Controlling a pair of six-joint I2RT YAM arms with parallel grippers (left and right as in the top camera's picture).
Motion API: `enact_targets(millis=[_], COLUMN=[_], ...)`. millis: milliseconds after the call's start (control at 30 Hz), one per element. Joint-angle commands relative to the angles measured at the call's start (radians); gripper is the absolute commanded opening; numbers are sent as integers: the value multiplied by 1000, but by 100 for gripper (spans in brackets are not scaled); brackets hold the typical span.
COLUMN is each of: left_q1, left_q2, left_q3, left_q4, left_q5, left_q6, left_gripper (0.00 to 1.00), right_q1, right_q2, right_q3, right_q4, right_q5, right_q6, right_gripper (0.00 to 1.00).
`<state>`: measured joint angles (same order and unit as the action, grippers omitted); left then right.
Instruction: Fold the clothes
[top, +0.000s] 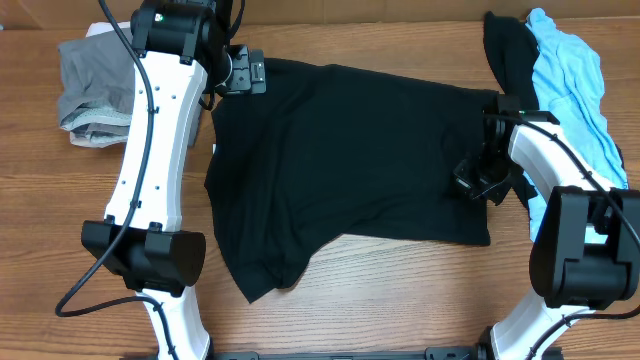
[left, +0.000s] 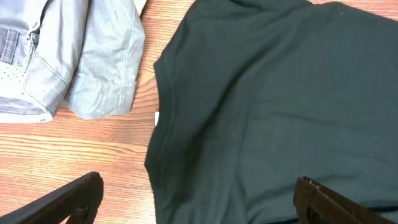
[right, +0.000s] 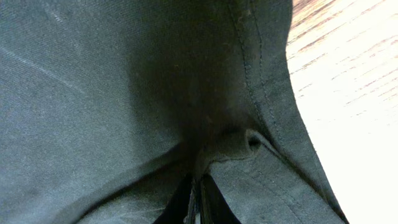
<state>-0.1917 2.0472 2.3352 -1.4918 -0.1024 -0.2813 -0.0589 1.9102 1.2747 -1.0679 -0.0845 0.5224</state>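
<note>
The right gripper (right: 198, 202) pinches the plain black cloth T-shirt (top: 340, 160) between tightly pressed fingers; the left gripper (left: 199, 190) gapes wide, empty, above it.

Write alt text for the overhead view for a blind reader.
A black T-shirt lies spread on a table. The right hand pinches its right edge; the open left hand is by its top-left corner. A grey garment and a light-blue one lie aside.

The left arm (top: 150, 140) and right arm (top: 550, 160) have white links, black cylindrical joints and thin black cables alongside. The left gripper (top: 243, 70) has flat, dark fingers (left: 68, 199).
</note>
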Motion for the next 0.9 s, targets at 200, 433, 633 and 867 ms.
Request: enact_targets(millis=[200,433,633,867], left_q1=[4,6,20,37], left_q2=[8,8,8,8], left_q3=[-5,-5,-5,-5], left_q4=[5,4,-8,-71], left_q5=[-13,-21,-20,-20], left_q6=[16,24,29,43], left_gripper=[100,100,100,100], right_q1=[-2,-2,-2,-2], right_q2=[-40,-126,-236,-440], right_q3=[78,94,73,-9], right_q4=[-144,-282,-373,-443], right_q5=[13,36,42,40], right_q6=[0,-4,-3,31], right_gripper=[4,4,4,4])
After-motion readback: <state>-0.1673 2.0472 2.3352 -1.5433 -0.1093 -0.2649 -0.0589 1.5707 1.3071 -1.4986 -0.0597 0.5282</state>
